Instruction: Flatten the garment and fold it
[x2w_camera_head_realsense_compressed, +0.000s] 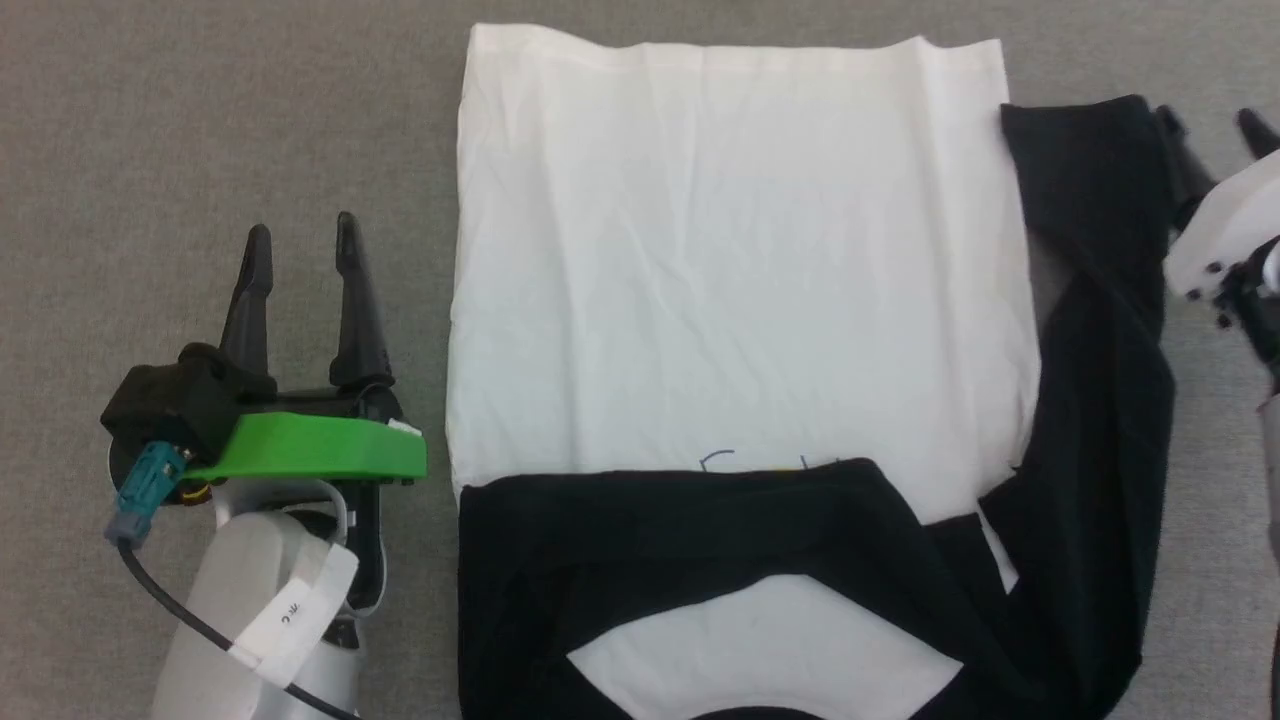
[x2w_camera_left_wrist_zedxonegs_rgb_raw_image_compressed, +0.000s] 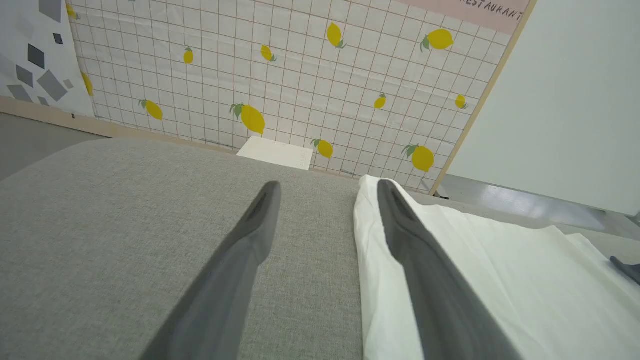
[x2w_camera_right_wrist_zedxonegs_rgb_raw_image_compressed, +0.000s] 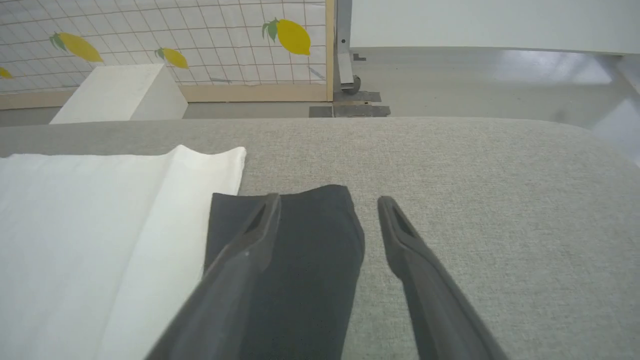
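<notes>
The garment (x2w_camera_head_realsense_compressed: 740, 270) lies flat on the grey surface, white body spread wide, one black sleeve folded across its near part (x2w_camera_head_realsense_compressed: 690, 530) and the other black sleeve (x2w_camera_head_realsense_compressed: 1100, 400) running along its right side. My left gripper (x2w_camera_head_realsense_compressed: 300, 245) is open well above the bare surface left of the shirt, apart from its edge; the left wrist view shows the white hem (x2w_camera_left_wrist_zedxonegs_rgb_raw_image_compressed: 500, 285) beside the right finger (x2w_camera_left_wrist_zedxonegs_rgb_raw_image_compressed: 415, 250). My right gripper (x2w_camera_head_realsense_compressed: 1215, 125) is open at the far right, over the sleeve's cuff end (x2w_camera_right_wrist_zedxonegs_rgb_raw_image_compressed: 305, 260), one finger above the black cloth, the other above grey surface.
The grey padded surface (x2w_camera_head_realsense_compressed: 200, 120) has free room left of the shirt and beyond it. Past its far edge stand a lemon-patterned tiled wall (x2w_camera_left_wrist_zedxonegs_rgb_raw_image_compressed: 300, 75) and a white box (x2w_camera_right_wrist_zedxonegs_rgb_raw_image_compressed: 115, 95) on the floor.
</notes>
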